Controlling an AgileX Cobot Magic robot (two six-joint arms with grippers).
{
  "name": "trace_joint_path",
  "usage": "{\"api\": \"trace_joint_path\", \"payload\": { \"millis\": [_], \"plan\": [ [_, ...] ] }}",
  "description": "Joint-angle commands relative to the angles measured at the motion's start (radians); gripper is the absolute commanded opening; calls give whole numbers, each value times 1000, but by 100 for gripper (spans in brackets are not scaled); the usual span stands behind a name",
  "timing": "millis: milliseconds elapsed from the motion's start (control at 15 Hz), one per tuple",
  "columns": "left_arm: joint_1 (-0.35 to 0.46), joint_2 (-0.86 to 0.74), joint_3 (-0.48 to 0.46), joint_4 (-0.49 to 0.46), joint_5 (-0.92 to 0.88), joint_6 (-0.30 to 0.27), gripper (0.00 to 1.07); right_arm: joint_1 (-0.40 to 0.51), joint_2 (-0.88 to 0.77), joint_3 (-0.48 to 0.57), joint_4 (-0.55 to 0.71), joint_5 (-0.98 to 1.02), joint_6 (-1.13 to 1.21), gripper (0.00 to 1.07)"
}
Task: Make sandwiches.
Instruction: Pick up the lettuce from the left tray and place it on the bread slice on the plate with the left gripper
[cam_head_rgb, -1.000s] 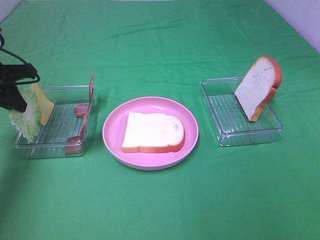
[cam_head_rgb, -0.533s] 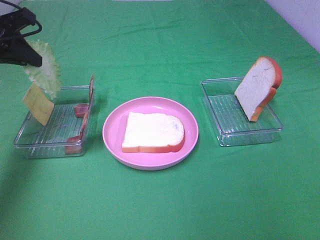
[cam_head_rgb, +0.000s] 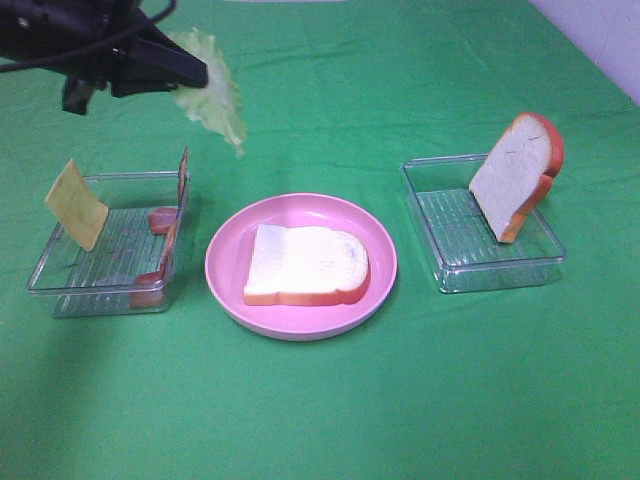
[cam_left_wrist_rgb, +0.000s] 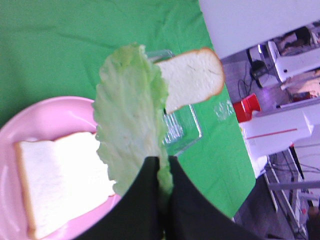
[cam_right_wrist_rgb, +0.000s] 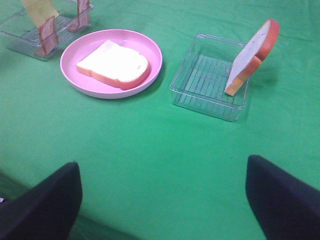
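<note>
Since half a second ago the left gripper (cam_head_rgb: 198, 74) has swung from the far left edge of the overhead view toward the middle. It has carried the ruffled pale-green lettuce leaf (cam_head_rgb: 212, 95) clear of the clear plastic left tray (cam_head_rgb: 100, 300). The yellow-orange cheese square (cam_head_rgb: 76, 204) and the pink-red bacon strips (cam_head_rgb: 168, 240) remain in that tray. The jaws are pinched tight on the leaf's stem end. The leaf trails from them with its long axis running toward 5 o'clock.

The flat white bread slice with orange-red crust (cam_head_rgb: 305, 265) lies on the round pink plate (cam_head_rgb: 215, 262), at about 5 o'clock from the leaf. Its long axis runs 9 to 3 o'clock, with the rounded top pointing to 3 o'clock. The left arm is much the nearer one and probably needs to travel on toward 5 o'clock and then lower. The right gripper (cam_right_wrist_rgb: 161, 200) has its jaws spread wide and holds nothing. It stands back from the second bread slice (cam_head_rgb: 515, 175), which leans upright in the clear right tray (cam_head_rgb: 500, 272).
</note>
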Motion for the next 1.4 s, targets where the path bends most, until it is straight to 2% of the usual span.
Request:
{"api": "trace_joint_path", "payload": {
  "millis": [67,133,333,467,600,800,1200,1267,1333,1400],
  "plan": [
    [-102,76,-6,-85,-32,65,0,1,-15,3,-1,3,-13,85],
    [-171,146,-6,-179,-45,147,0,1,-15,3,-1,3,-13,85],
    [-235,233,-20,-268,-44,239,0,1,-15,3,-1,3,-13,85],
    [-259,293,-40,-267,-45,281,0,1,-15,3,-1,3,-13,85],
    [-259,320,-40,-247,-45,281,0,1,-15,3,-1,3,-13,85],
    [-251,356,-40,-135,-103,277,0,1,-15,3,-1,3,-13,85],
    [-251,362,-40,-35,-202,247,0,1,-15,3,-1,3,-13,85],
    [-251,362,-40,-26,-213,225,0,1,-15,3,-1,3,-13,85],
    [-251,362,-40,27,-261,119,0,1,-15,3,-1,3,-13,85],
    [-251,362,-40,60,-280,84,0,1,-15,3,-1,3,-13,85]
  ]
}}
